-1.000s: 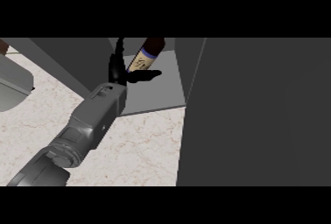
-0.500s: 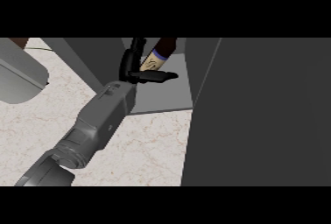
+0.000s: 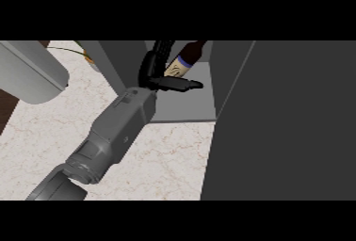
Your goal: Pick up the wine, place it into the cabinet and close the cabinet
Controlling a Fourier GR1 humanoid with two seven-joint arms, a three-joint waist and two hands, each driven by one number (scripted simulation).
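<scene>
One hand shows, the left hand (image 3: 154, 75), black, at the upper middle of the frame. Its fingers (image 3: 158, 54) run up the left side of the one wine bottle (image 3: 179, 67) and its thumb (image 3: 179, 85) crosses below the label towards the right, so the hand is open beside the bottle and has let go of it. The bottle is dark with a pale label edged in blue. It leans with its neck towards the top right and sits inside the opening of the single cabinet (image 3: 186, 104), above that cabinet's grey floor; whether it touches the floor cannot be told. One grey forearm (image 3: 118, 127) slants from the lower left corner up to the hand, crossing the pale marbled counter (image 3: 163, 157). The cabinet's one visible door (image 3: 285, 122), a broad dark panel, stands open and fills the right side of the frame. One pale grey rounded shape (image 3: 28, 70) lies at the upper left; what it is cannot be told.
</scene>
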